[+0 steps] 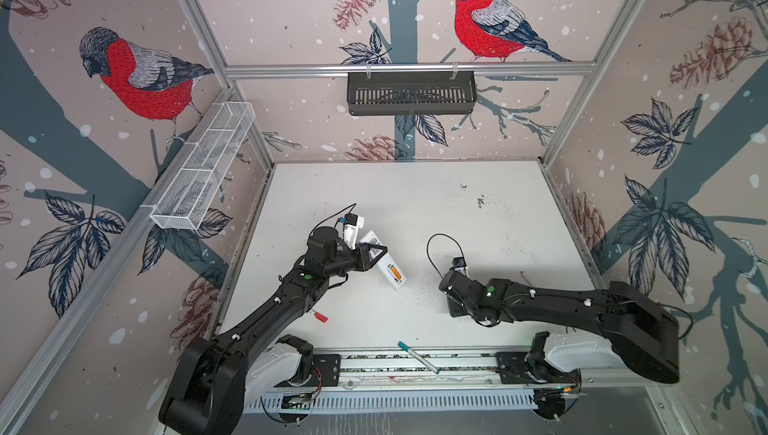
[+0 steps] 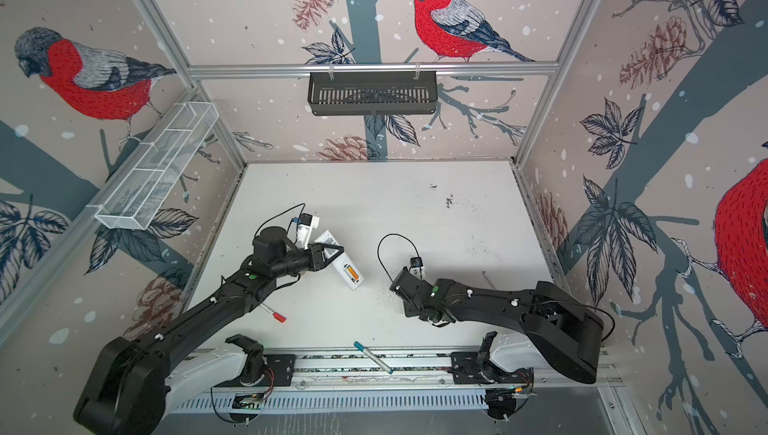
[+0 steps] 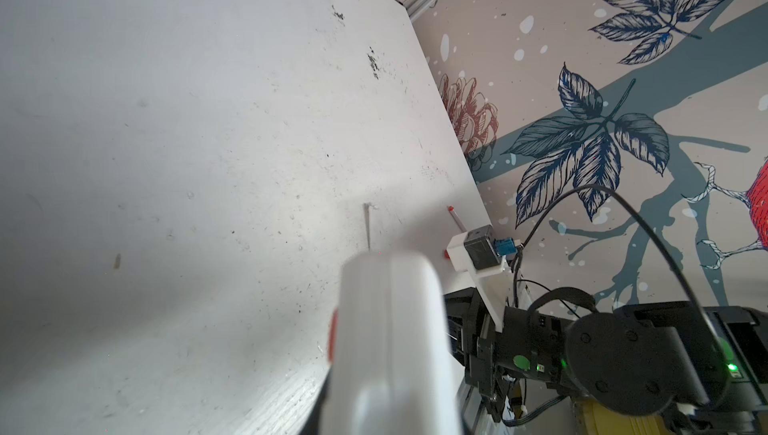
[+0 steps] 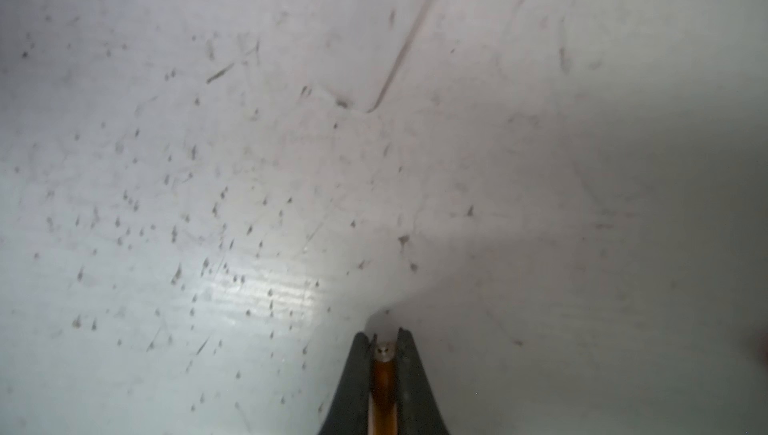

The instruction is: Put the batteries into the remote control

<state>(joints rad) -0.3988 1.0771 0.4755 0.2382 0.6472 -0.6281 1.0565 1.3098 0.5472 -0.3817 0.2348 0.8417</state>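
Right claw [image 4: 384, 335] pinches an orange battery [image 4: 383, 374] over the worktop [image 4: 249, 163], hidden under its wrist in both top views. Left claw [image 1: 372, 252] clamps the remote control [image 1: 388, 266], a second battery [image 1: 397, 275] apparently seated inside; open worktop lies between

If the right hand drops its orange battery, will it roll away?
Probably, yes: the battery is a smooth round cylinder and the table looks flat. It may also slip, since the right hand pinches only its narrow sides. It looks stiff, so squeezing shouldn't bend it.
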